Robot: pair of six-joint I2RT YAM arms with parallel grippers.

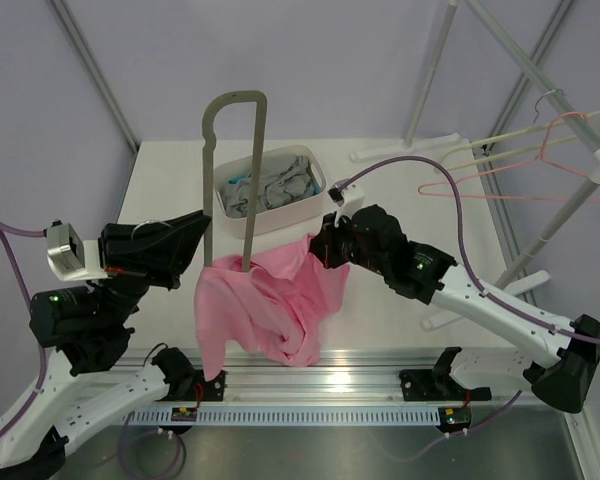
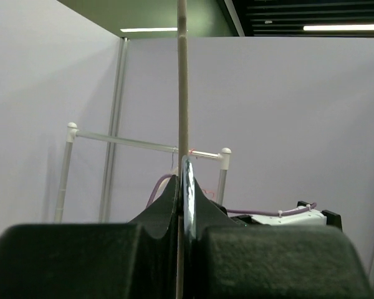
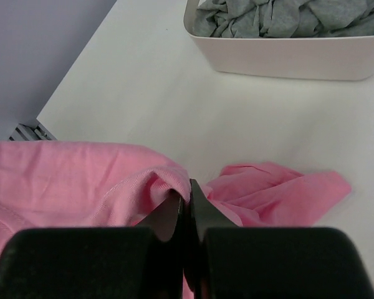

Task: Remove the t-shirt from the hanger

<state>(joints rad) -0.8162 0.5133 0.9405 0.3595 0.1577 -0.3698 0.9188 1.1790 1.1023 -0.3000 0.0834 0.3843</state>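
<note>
Peeling, I judge: my left gripper (image 1: 204,240) clamps the hanger (image 1: 208,160) upright, my right gripper (image 1: 322,247) pinches the t-shirt (image 1: 265,300) bunched at its foot; next I'd pull toward four o'clock, hanger held firm

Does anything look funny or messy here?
Yes. The hanger stands on end, poking up out of the pink t-shirt, which is held up bunched between the hanger and my right gripper instead of hanging neatly.
</note>
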